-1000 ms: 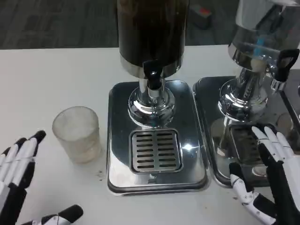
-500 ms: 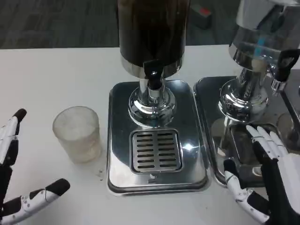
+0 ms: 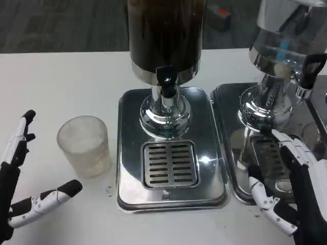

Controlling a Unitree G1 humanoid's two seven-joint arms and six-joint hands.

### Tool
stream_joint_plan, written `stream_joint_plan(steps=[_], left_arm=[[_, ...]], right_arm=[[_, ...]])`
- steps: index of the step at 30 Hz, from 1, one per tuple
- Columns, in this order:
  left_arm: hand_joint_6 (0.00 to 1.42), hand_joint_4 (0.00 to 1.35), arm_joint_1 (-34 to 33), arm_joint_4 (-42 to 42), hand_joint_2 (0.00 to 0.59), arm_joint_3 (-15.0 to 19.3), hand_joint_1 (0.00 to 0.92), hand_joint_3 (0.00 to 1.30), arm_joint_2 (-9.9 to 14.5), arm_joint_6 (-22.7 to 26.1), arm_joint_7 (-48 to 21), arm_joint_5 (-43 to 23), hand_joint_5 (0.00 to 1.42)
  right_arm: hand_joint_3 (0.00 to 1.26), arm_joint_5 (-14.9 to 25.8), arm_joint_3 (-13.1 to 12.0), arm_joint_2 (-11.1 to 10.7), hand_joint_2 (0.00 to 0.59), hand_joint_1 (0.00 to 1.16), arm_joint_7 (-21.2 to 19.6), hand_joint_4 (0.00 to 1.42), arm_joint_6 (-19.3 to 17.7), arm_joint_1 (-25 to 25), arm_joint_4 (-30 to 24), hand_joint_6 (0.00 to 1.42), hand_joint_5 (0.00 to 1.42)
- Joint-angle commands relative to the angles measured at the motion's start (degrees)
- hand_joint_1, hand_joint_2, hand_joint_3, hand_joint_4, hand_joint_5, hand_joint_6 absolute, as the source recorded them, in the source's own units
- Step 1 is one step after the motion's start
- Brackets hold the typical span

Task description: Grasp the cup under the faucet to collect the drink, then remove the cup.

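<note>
White tabletop is carrying the cup, sitting left of the faucet, not under it. Left hand is moving toward it, fingers apart, holding nothing. A clumsy grab might be tipping it over.

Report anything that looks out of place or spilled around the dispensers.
The cup stands on the white table left of the dispenser's drip tray, not under the faucet. A few small dark specks lie on the table near the tray's front left corner. Nothing looks tipped or damaged.
</note>
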Motion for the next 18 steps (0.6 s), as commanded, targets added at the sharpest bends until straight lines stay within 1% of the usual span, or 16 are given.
stream_joint_plan(steps=[1,8,18], left_arm=[[0.32,0.07,-2.6,2.8,0.011,-1.2,0.178,0.05,1.0,1.0,-3.1,-1.9,0.21],[0.39,0.12,-7.5,7.3,0.011,-3.0,0.195,0.09,1.3,1.1,-6.7,-3.8,0.27],[0.41,0.14,-13.9,13.9,0.011,-5.4,0.196,0.11,1.5,1.5,-10.8,-6.1,0.29]], right_arm=[[0.2,0.5,0.2,-0.2,0.446,0.41,0.5,0.17,-0.1,-0.1,0.1,0.25,0.14],[0.23,0.9,0.2,0.2,0.446,0.41,0.4,0.2,0.0,0.8,-0.6,0.26,0.16],[0.24,1.4,0.4,0.9,0.433,0.4,-0.1,0.21,-0.1,1.6,-1.2,0.27,0.18]])
